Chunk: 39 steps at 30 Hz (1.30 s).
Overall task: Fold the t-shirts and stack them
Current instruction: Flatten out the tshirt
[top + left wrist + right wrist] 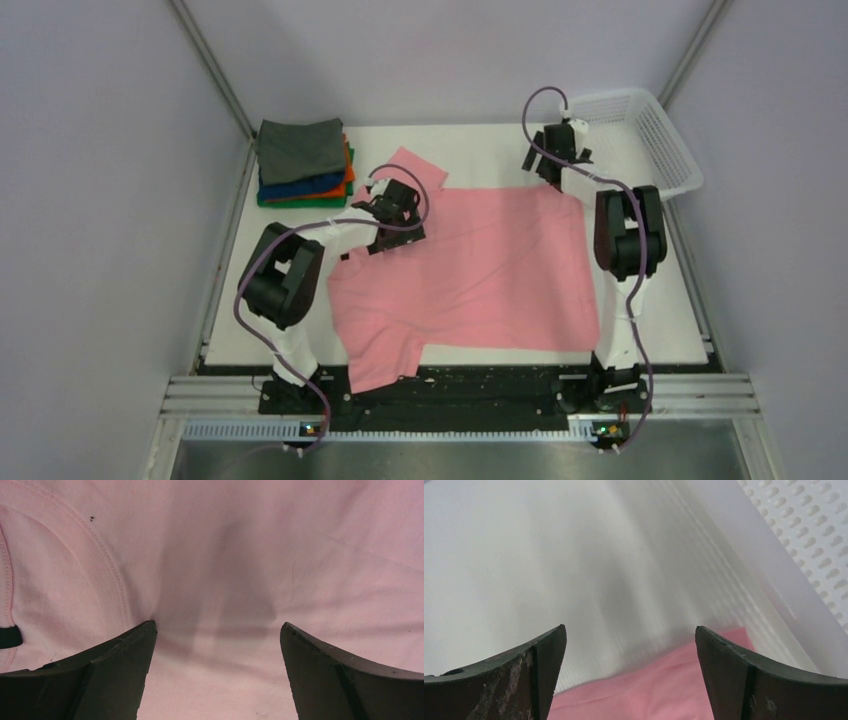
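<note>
Plain pink cloth t-shirt point(480, 270) is spread flat. Left gripper point(217, 630) over the collar, right gripper point(630, 632) by its far corner, both jaws gaping, empty.

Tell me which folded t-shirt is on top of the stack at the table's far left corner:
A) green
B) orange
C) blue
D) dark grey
D: in the top view the dark grey t-shirt lies uppermost, with the edge of the blue t-shirt showing beneath it.
</note>
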Each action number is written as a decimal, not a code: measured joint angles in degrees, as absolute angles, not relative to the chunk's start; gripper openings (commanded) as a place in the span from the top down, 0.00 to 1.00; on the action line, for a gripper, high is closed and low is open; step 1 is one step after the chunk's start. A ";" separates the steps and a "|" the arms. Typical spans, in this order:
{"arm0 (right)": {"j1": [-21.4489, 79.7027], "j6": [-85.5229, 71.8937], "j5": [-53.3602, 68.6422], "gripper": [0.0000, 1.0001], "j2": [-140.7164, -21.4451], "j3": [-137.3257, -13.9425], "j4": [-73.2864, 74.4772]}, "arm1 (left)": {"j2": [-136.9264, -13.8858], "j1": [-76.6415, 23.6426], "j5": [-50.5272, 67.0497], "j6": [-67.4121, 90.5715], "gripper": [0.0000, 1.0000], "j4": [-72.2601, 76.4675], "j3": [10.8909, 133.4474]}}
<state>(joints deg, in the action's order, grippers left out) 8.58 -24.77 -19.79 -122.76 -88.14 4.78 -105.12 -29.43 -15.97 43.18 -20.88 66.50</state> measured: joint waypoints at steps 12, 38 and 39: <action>11.07 -17.04 -9.43 0.01 -113.65 -83.09 7.55 | -95.94 -29.91 -15.57 42.04 0.01 -28.32 70.72; 16.49 -21.58 -14.57 0.01 -107.85 -69.56 20.43 | -119.26 -23.35 -14.09 39.22 0.01 -38.68 90.70; 16.29 -21.58 -14.59 0.01 -108.79 -70.59 20.32 | -121.19 -22.72 -13.32 39.05 0.01 -39.31 92.60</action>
